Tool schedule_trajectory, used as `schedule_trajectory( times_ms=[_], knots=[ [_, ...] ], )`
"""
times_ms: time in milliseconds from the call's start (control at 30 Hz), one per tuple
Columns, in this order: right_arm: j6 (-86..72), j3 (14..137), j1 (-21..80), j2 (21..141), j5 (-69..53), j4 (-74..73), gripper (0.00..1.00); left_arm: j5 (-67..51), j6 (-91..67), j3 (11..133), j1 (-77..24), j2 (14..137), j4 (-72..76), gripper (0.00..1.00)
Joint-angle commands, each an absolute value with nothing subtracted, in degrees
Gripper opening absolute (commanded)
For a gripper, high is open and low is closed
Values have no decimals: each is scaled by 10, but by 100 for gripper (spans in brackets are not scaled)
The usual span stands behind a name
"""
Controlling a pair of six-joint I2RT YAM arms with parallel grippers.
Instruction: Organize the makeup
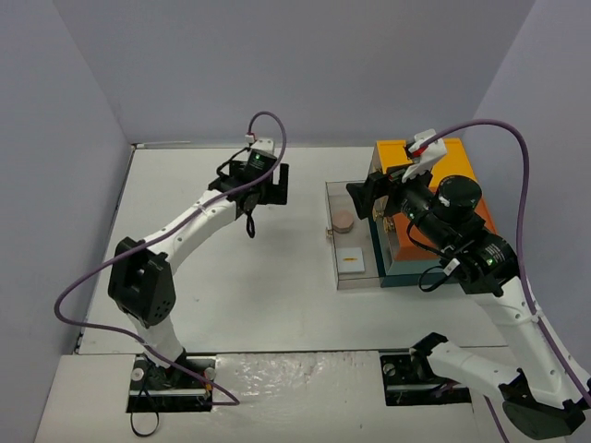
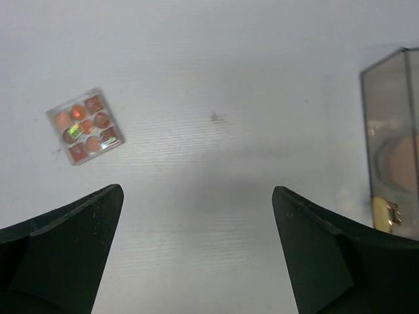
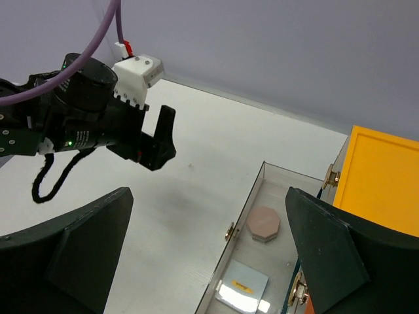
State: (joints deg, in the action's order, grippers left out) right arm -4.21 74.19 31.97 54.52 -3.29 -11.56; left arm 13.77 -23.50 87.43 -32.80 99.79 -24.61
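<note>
A small clear palette (image 2: 86, 125) of pink and orange squares lies flat on the white table, ahead and to the left of my open left gripper (image 2: 198, 190), which holds nothing. In the top view the left gripper (image 1: 272, 185) hovers over the middle of the table and hides the palette. A pink octagonal compact (image 3: 263, 223) and a white card (image 3: 242, 288) lie inside the clear tray (image 3: 243, 210). My right gripper (image 3: 209, 193) hangs open and empty above the tray's right edge. The top view shows the right gripper (image 1: 369, 198), the compact (image 1: 343, 220) and the card (image 1: 352, 261).
A large orange and teal box (image 1: 434, 175) stands against the clear tray's (image 1: 331, 242) right side, under the right arm. The tray's corner (image 2: 391, 131) shows at the right of the left wrist view. Grey walls close in the table on three sides.
</note>
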Motion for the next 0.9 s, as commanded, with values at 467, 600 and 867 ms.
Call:
schedule_trajectory(
  times_ms=[467, 600, 867],
  knots=[
    [-45, 713, 323, 564, -50, -52, 100, 173, -417, 1059, -151, 1219, -411, 97],
    [-44, 703, 323, 565, -47, -49, 100, 159, -417, 1076, -142, 1247, -412, 97],
    [-43, 693, 323, 563, -46, -47, 100, 154, -437, 1048, -137, 1267, -405, 95]
  ],
)
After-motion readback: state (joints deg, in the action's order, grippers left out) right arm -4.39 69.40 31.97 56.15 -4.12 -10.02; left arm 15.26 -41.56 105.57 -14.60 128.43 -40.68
